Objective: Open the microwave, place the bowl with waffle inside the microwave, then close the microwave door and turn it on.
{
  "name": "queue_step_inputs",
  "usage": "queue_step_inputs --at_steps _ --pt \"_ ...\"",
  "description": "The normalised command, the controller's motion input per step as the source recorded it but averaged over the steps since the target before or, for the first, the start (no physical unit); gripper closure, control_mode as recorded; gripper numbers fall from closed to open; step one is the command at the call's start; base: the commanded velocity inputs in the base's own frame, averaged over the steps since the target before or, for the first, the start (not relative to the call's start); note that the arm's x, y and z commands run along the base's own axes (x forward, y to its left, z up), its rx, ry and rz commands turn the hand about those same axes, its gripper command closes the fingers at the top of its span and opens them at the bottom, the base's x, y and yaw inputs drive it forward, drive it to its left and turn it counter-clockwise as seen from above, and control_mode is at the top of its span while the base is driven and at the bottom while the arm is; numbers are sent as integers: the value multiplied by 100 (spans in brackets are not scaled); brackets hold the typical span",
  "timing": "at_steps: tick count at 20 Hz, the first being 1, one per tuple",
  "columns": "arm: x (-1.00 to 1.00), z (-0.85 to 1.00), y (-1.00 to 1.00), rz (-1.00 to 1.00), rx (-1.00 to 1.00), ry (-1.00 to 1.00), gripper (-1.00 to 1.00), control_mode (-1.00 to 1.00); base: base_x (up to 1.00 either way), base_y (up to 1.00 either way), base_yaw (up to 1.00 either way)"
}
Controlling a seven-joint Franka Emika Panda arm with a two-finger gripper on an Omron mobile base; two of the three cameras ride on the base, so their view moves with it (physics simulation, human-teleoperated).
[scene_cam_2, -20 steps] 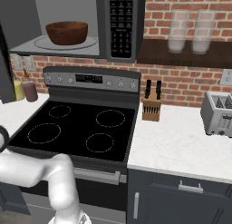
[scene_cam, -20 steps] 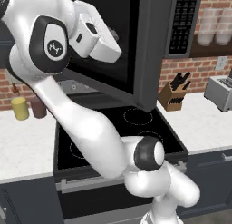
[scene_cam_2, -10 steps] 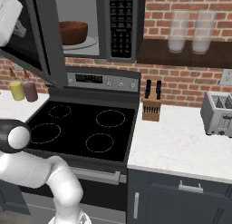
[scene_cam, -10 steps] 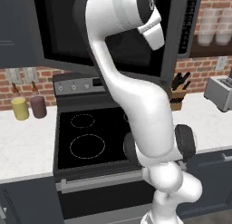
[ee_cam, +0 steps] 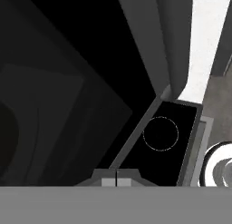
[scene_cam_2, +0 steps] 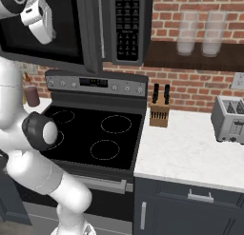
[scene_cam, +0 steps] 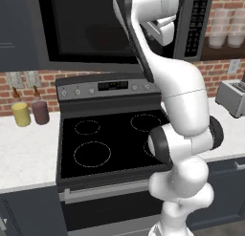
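The microwave door point(scene_cam: 91, 32) has swung most of the way shut. A second ago it stood wide open and the reddish-brown bowl sat in plain sight on the turntable inside; half a second ago the door was halfway round with the bowl still visible past its edge. Now the dark glass panel covers nearly the whole front of the microwave point(scene_cam_2: 125, 24), and the bowl is hidden behind it, presumably still inside. So the placing step looks done and the closing step is nearly finished; switching it on at the keypad point(scene_cam_2: 127, 21) remains.

The gripper point(scene_cam_2: 42, 27) sits high at the door's front face, its 2 fingers pressed together and holding nothing. It appears to push the door with its side, though exact contact is hard to tell. Below lies the black stove point(scene_cam: 110, 139).
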Motion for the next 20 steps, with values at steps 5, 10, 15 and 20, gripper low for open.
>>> queue_step_inputs --at_steps 5,10,15,20 --pt "100 -82 0 30 0 -22 100 -100 0 0 0" --pt "100 -81 0 30 3 -44 100 -100 0 0 0" --pt "100 -88 0 30 0 -57 100 -100 0 0 0" --pt "100 -74 0 27 0 -43 100 -100 0 0 0"
